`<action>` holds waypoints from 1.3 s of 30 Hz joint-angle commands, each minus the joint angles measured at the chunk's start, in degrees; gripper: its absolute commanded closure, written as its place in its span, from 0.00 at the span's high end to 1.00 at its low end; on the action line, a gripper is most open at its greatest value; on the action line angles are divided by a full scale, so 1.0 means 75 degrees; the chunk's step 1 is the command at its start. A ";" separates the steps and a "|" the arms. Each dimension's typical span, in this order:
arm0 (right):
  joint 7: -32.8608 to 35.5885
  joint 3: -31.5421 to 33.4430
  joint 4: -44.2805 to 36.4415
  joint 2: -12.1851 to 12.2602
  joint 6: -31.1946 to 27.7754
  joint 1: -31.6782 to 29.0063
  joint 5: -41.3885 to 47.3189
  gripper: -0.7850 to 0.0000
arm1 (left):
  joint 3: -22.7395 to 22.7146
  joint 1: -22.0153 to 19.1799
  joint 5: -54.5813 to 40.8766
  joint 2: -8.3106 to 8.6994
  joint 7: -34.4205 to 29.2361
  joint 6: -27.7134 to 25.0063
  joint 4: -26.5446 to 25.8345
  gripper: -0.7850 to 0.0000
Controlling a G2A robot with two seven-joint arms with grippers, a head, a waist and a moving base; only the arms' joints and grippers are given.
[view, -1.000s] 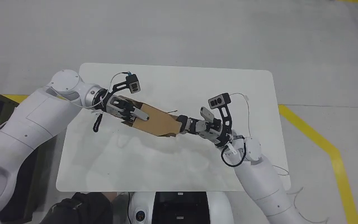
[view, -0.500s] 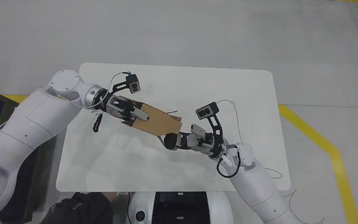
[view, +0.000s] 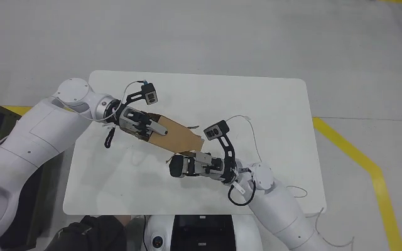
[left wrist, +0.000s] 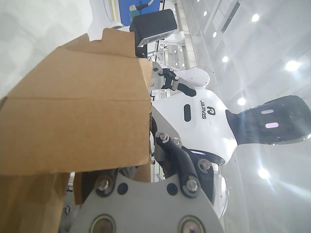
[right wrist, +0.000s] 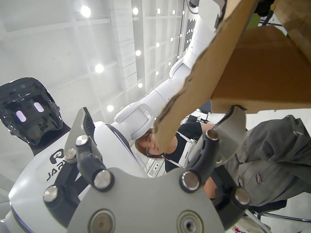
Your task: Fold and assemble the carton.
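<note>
Holding the partly folded carton (view: 179, 135) over the white surface (view: 276, 106), left tool (view: 151, 127) clamps one end; right tool (view: 176, 167) gapes wide, empty, around a loose flap (right wrist: 194, 78); next, likely pinch and fold it.

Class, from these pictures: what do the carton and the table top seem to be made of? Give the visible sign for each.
The carton: brown cardboard by the look, probably corrugated, matte; ragged fibrous edges and pressed fold lines. The table: smooth, even white top with rounded corners and no grain; perhaps laminate or plastic, the look leaves it open.
</note>
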 commanded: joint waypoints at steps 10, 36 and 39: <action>-0.0164 0.0383 0.0000 0.0058 -0.0332 -0.0100 -0.0109 1.00 | 0.0000 0.0000 0.0000 0.0000 0.0000 0.0000 0.0000 0.00; -0.1602 0.1842 0.0580 0.0518 0.1063 -0.0658 -0.2757 1.00 | 0.0000 0.0000 0.0000 0.0000 0.0000 0.0000 0.0000 0.00; -0.1642 0.1626 0.0864 0.0481 0.1083 -0.0491 -0.2794 1.00 | 0.0000 0.0000 0.0000 0.0000 0.0000 0.0000 0.0000 0.00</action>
